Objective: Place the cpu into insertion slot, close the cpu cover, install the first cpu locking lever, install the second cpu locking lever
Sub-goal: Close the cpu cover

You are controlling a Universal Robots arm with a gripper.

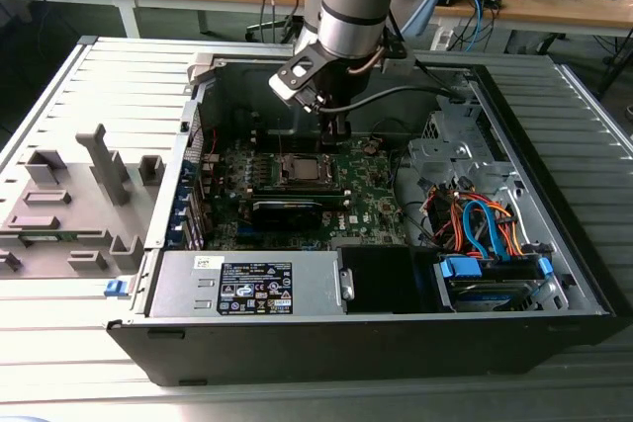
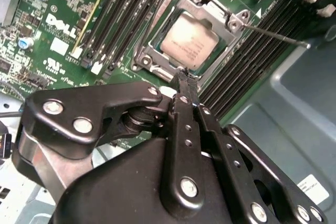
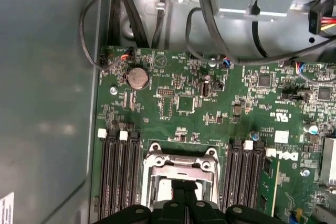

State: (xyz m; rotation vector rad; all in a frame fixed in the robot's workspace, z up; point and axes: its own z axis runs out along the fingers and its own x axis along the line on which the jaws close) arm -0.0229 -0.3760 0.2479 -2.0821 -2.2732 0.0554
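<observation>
second wrist view showed me the gripper (image 2: 185,78) with its fingers pressed together and nothing that i could see between them, the tips just beside the metal rim of the insertion slot (image 2: 146,60). the cpu (image 2: 189,45) lay flat inside that slot, its dull silver top showing through the window of the cpu cover (image 2: 210,10), which lay down around it. a thin metal lever (image 2: 273,34) stuck out from one corner of the socket, across the black memory slots (image 2: 131,19), angled away from the frame. in the exterior view the arm reached down into the open computer case (image 1: 554,145), with the gripper over the far part of the green motherboard (image 1: 376,207), just to the exterior view's right of the slot. in the first wrist view a round coin battery (image 3: 138,77) sat on the board, well apart from the socket
</observation>
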